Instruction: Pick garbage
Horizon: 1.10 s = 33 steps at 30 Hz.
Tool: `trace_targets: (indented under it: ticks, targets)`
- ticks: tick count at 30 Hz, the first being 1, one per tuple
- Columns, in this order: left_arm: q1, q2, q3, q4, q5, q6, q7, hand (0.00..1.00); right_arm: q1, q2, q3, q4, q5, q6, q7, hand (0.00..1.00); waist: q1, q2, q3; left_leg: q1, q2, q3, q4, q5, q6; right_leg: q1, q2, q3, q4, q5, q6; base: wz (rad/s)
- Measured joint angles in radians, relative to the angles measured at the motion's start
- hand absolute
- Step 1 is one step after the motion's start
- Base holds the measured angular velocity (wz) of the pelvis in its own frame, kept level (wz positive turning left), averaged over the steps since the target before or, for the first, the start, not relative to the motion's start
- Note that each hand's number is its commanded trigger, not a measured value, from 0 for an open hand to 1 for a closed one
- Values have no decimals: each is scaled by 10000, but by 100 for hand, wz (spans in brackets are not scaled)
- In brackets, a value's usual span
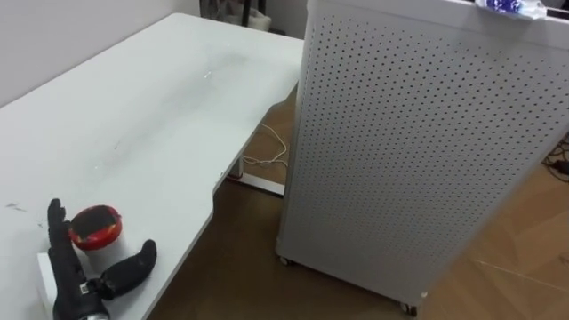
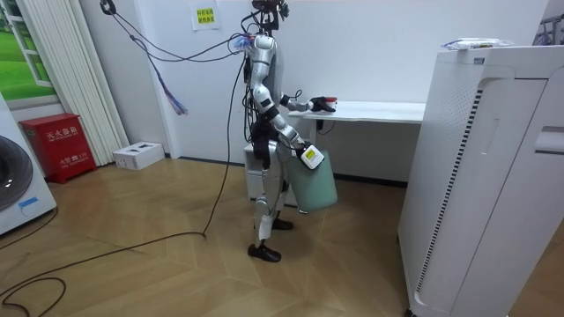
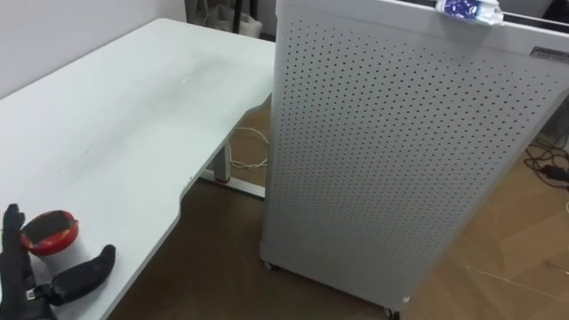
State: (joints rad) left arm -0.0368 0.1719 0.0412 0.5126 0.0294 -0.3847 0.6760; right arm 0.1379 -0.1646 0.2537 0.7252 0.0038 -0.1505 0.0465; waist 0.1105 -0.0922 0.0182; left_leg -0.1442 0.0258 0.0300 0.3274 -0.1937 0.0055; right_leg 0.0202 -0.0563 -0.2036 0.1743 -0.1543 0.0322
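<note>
Left hand: the left hand lies low over the near corner of the tabletop, spread apart and clamped on nothing; its fingers run straight away from the robot and the thumb juts out to the robot's right

Garbage: a white round tub with a red, dark-topped lid sits on the tabletop in the crook between those fingers and the thumb, just beside the fingers and out toward their tips; whether it touches them I cannot tell

Direction from the hand: forward of the palm and slightly to the robot's right, already inside the open span

Long axis: none to speak of; the piece looks squat and round, so the grasp probably need not be turned to suit it

Next move, as a judgement: the thumb and fingers likely only have to close inward on the piece

Nearer hand: the left by far; in the room view the right hand hangs low beside the robot's hip at the pale green bin, well apart from the tabletop, and it is holding the bin

Farther out: a white perforated cabinet stands on the floor to the robot's right of the tabletop, with a crumpled blue-and-white scrap on top, well beyond either hand
</note>
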Motion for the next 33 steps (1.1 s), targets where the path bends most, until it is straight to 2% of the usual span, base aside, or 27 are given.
trace_targets:
  ticks: [3, 9, 14, 22, 27, 29, 33]
  targets:
    - [-111, 76, 157, 200, -16, -18, 81, 100, 0, -1, 0, 0, 32, 0, 1, 100, -3, 3, 2, 20, 0, 11, -33, 1, 0, 2, -4, 10, -1, 0, 0, 0]
    - [-372, 453, 173, 680, -936, -37, 177, 100, 13, 0, 0, 18, 141, 0, 25, 100, -16, 14, 11, 331, -20, 95, -270, 6, -2, 153, -34, 20, -35, -2, 3, -3]
    - [-382, 497, 188, 681, -1235, -79, 181, 100, 15, -1, 0, 18, 269, 0, 5, 100, -41, 13, 11, 388, -29, 123, -340, 10, -3, 139, -44, 55, -45, -2, 4, 0]
    - [-362, 459, 80, 876, -1555, -452, 199, 100, -99, -9, 0, 17, 853, 0, 8, 100, -28, 31, 16, 513, -50, 152, -521, 47, -4, 151, -72, 88, -39, -5, 7, 0]
    - [-371, 387, 69, 877, -1544, -395, 187, 100, -216, -10, -5, 17, 856, 2, -36, 100, -78, 73, 44, 484, -58, 219, -435, 36, 11, 142, -94, 96, -32, -5, 7, -2]
    - [-362, 383, 68, 879, -1548, -356, 187, 100, -298, -9, -17, 17, 857, 7, -65, 100, -201, 113, 63, 456, -80, 196, -410, 39, 20, 137, -111, 93, -31, -5, 8, 0]
    - [-371, 395, -332, 788, -1534, -396, 151, 100, -561, -62, -38, 38, 1090, 6, -330, 100, -348, 188, 30, 134, -152, 182, -344, 121, 93, -171, -183, 85, 29, -9, 29, 0]
